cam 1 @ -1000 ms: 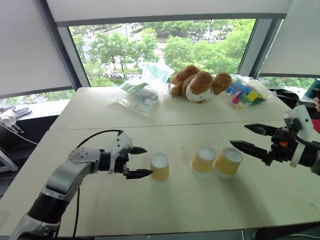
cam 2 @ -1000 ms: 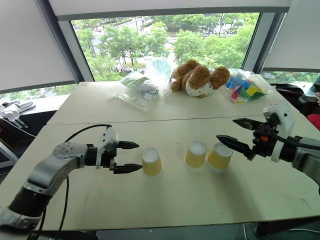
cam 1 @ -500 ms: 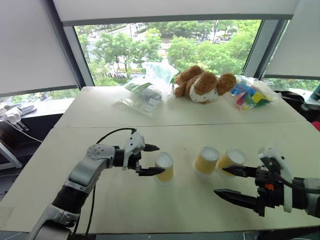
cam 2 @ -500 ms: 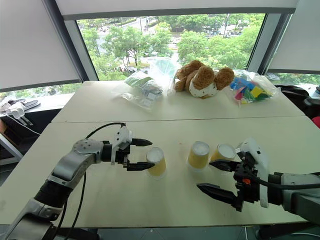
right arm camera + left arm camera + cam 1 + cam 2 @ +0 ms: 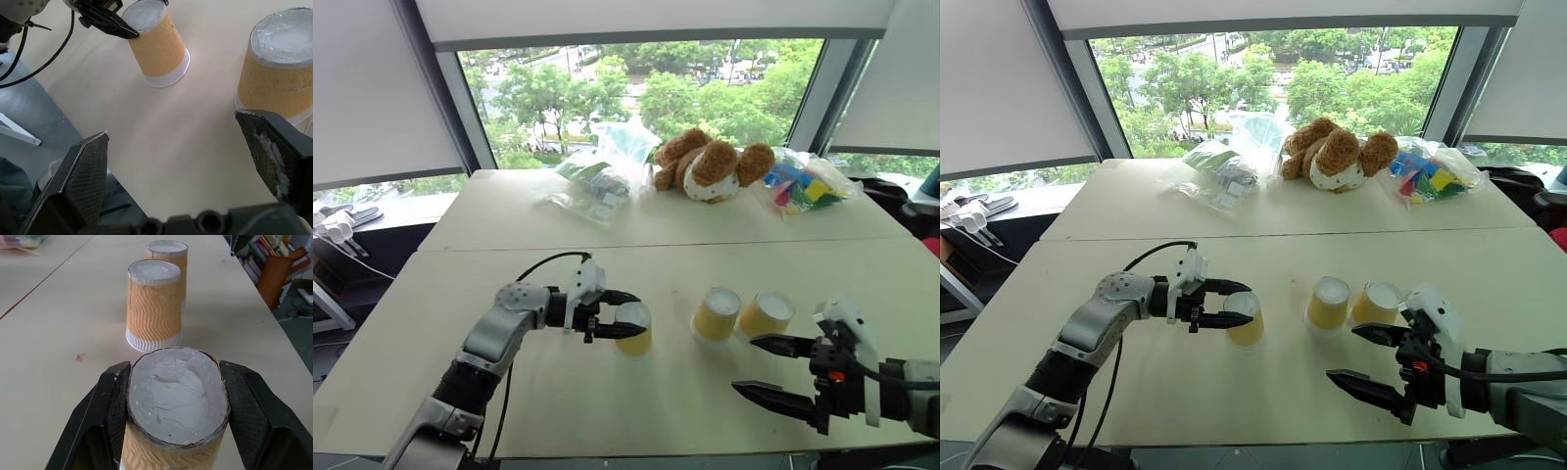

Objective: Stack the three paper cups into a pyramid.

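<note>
Clamping my left gripper (image 5: 619, 314), open a moment ago, on the leftmost paper cup (image 5: 634, 328), which stands upturned on the table (image 5: 607, 411); the other two cups (image 5: 739, 314) wait right, near my wide-open, empty right gripper (image 5: 773, 367). Lifting comes next.

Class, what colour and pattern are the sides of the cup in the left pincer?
Yellow-orange with a wavy ribbed texture, on the cup; it shows best in the left wrist view.

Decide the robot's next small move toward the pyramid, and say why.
Probably lift. The left gripper is shut on the yellow-orange paper cup, which stands apart from the two upside-down cups already side by side; the right gripper hangs open.
</note>
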You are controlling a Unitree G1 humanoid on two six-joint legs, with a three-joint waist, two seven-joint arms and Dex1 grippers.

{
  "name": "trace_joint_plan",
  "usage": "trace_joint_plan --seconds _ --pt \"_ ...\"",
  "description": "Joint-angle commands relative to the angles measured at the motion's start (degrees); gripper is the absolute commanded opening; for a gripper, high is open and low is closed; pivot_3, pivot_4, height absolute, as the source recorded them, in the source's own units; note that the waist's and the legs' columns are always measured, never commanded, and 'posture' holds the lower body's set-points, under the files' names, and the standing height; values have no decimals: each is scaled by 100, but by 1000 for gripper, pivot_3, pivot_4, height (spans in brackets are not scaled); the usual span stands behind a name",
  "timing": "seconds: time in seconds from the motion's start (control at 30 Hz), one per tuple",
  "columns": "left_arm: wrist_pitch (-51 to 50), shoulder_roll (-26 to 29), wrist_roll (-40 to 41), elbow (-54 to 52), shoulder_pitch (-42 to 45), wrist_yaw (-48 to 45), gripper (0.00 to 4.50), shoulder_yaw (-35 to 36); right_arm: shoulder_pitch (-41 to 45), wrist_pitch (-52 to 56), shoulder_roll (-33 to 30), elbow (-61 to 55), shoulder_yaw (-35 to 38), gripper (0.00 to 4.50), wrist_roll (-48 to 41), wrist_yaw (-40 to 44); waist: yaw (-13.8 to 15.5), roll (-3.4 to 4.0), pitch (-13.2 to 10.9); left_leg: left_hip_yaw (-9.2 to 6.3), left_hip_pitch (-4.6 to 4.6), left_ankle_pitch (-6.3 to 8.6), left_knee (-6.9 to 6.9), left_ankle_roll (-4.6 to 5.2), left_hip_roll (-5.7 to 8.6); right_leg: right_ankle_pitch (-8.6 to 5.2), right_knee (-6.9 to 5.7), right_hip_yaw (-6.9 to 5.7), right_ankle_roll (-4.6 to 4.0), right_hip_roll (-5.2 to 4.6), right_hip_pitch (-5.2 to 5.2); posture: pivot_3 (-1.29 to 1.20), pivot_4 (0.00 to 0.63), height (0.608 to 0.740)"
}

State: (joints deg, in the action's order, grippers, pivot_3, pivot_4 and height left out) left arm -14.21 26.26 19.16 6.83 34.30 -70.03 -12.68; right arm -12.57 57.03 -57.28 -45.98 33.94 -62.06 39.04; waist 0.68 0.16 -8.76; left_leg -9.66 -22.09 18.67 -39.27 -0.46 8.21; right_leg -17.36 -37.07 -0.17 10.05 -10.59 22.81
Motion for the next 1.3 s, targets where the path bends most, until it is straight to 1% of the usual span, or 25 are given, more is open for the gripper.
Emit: trace_joint_plan --seconds 0.03,0.1,0.17,0.27,0.33,0.4,0.47,0.57,0.63,0.7,0.73,0.87,0.97,1.13,1.23,1.3 --pt "32 95 -45 181 213 -133 2234 76 -55 -115 -22 -133 55 4500 34 -27 0 0 0 0 0 0 0 0 0 0 0 0 0 0 0 0 150 740" --pt "-78 153 48 371 494 -265 2234 183 -95 -140 6 -111 88 4500 79 -64 1 -1 0 0 0 0 0 0 0 0 0 0 0 0 0 0 150 740" --pt "-285 232 223 694 952 -478 2234 343 -139 -167 5 -80 131 4500 148 -69 8 -3 -2 0 0 0 0 0 0 0 -1 -1 0 0 0 0 150 740" --pt "-499 303 417 1424 1966 -954 2234 529 -201 -219 9 -7 215 4500 263 -46 7 -13 -7 -2 -3 0 -5 0 1 0 -6 -3 0 1 0 0 150 740" --pt "-542 201 505 1895 2571 -1169 2234 619 -242 -251 34 34 264 4500 322 -33 11 -16 -9 -8 -12 0 -11 0 3 0 -8 -9 0 2 0 0 150 740" --pt "-416 -77 498 2456 3080 -1258 2234 686 -278 -295 45 72 295 4500 396 -19 6 -16 -8 -10 -15 0 -17 1 6 0 -9 -12 0 -1 -3 0 150 740" --pt "-123 -561 428 3066 3509 -1183 2234 743 -310 -343 87 98 321 4500 453 -39 11 -17 -7 -9 -14 3 -23 6 10 0 -9 -12 0 -3 -8 0 150 740" --pt "481 -1185 172 3756 3820 -1086 2234 698 -365 -381 158 101 348 4500 513 -83 -2 -19 -9 -9 -15 4 -33 8 11 0 -8 -17 1 -3 -14 0 150 740" --pt "1002 -1664 -79 4271 4028 -851 2234 632 -450 -385 227 69 410 4500 525 -112 -2 -26 -13 -8 -18 4 -37 8 11 1 -9 -17 3 -2 -13 0 150 740" --pt "1316 -2103 -251 4779 4322 -612 2234 654 -542 -358 285 10 503 4500 480 -143 2 -37 -19 -8 -28 4 -45 8 10 3 -11 -18 7 0 -8 0 150 740" --pt "1443 -2253 -324 4993 4454 -514 2234 682 -575 -348 305 -21 527 4500 461 -162 2 -41 -21 -7 -32 5 -51 9 10 4 -12 -18 8 -1 -6 0 150 740" --pt "1563 -2788 -404 5608 5020 -653 2234 770 -768 -372 423 -194 527 4500 470 -269 4 -45 -24 -5 -35 8 -58 15 10 5 -13 -18 11 -1 -6 0 150 740" --pt "1663 -3000 -612 5947 5262 -797 2234 710 -863 -424 555 -284 460 4500 526 -388 1 -45 -24 -4 -35 9 -59 17 10 5 -13 -18 13 -1 -6 0 150 740" --pt "1925 -3244 -1014 6266 5377 -933 2234 620 -1098 -509 846 -543 393 4500 554 -666 2 -44 -24 -3 -32 9 -60 18 11 5 -14 -18 15 0 -6 0 150 740" --pt "2028 -3315 -1149 6343 5377 -1007 2234 645 -1328 -560 990 -658 507 4500 592 -784 5 -44 -23 -5 -32 9 -61 17 11 5 -16 -18 15 1 -6 0 150 740" --pt "2140 -3342 -1255 6384 5359 -968 2234 645 -1485 -625 1102 -673 735 4500 608 -862 10 -44 -23 -6 -32 9 -61 18 12 5 -15 -17 15 1 -7 0 150 740"
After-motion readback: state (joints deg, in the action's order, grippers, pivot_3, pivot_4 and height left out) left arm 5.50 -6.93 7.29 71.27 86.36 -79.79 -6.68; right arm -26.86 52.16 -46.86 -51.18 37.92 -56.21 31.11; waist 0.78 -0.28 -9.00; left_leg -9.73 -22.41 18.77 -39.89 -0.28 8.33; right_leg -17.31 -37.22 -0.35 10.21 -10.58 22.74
